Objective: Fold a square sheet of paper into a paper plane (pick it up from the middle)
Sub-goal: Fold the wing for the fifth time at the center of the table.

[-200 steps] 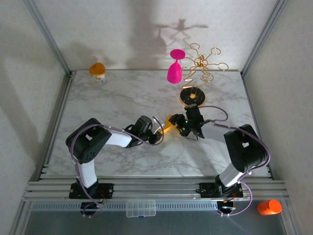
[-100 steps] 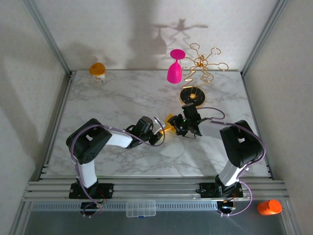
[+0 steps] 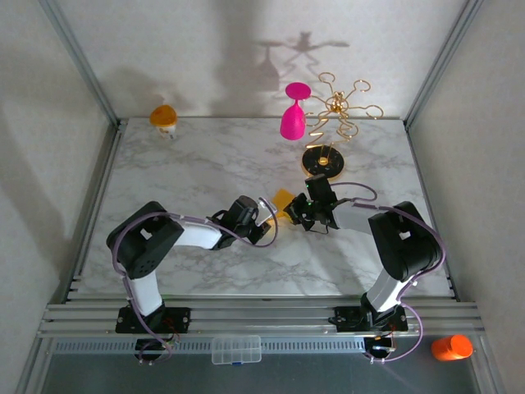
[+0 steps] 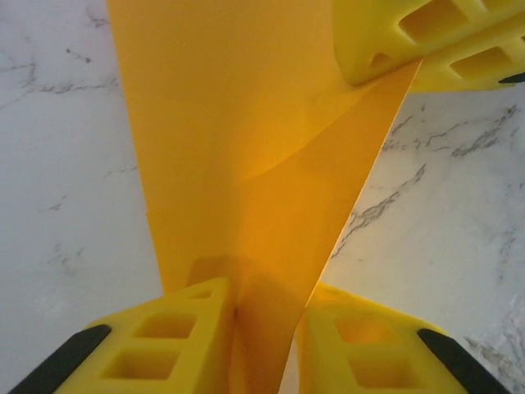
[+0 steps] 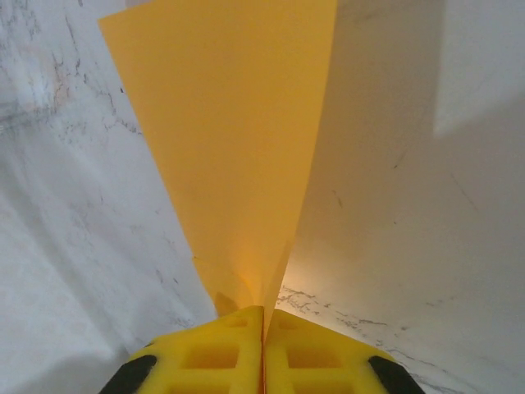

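Marble table (image 3: 180,164): folded sheet of paper (image 3: 284,199) at mid-table, between the two grippers. Right gripper (image 5: 264,316) fully closed, pinching the paper's edge. Left gripper (image 4: 267,304) jaws narrowly parted, paper standing in the gap

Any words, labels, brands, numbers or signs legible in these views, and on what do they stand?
No text can be read.
yellow-orange paper: plain, no print.
clear box at the near rail: any marking is too small to read.
pink goblet and gold rack: no visible lettering.
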You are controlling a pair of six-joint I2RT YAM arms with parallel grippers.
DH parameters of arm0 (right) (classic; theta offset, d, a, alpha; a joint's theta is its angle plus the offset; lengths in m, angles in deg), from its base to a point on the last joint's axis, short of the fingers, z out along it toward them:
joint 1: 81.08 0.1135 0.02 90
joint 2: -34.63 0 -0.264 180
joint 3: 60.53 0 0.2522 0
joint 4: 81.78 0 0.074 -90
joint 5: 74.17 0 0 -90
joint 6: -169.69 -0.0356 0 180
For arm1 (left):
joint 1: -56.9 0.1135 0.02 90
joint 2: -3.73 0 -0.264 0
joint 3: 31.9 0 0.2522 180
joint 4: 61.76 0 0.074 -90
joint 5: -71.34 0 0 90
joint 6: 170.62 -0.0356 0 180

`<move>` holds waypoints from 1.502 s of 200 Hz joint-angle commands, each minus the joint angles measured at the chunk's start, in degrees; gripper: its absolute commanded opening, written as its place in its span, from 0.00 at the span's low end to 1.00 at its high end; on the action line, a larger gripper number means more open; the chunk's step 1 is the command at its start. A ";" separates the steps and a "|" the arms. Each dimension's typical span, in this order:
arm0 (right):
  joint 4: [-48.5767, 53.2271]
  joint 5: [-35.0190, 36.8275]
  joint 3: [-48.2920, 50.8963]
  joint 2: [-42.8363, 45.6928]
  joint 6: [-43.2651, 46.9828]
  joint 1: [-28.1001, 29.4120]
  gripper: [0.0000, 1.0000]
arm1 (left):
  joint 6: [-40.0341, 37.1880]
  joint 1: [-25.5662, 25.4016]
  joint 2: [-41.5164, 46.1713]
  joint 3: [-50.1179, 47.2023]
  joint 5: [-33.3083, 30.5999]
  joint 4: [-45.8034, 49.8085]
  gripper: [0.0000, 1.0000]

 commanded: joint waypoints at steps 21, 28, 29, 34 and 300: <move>-0.67 -0.98 0.90 1.52 -0.62 0.35 0.08 | -1.70 -3.11 3.59 0.14 -6.30 1.83 0.28; -0.72 -1.13 0.89 1.48 -0.62 0.43 0.08 | -2.01 -3.23 3.13 0.30 -6.72 1.93 0.28; -0.72 -1.19 0.89 1.47 -0.62 0.38 0.08 | -2.03 -3.24 3.04 0.31 -6.75 1.90 0.28; -0.67 -1.25 0.85 1.46 -0.62 0.50 0.08 | -2.27 -3.25 2.48 0.51 -6.98 2.04 0.28; 7.03 9.19 -0.81 7.84 6.66 -0.10 0.70 | 5.65 -0.77 -2.88 2.59 1.34 6.86 0.06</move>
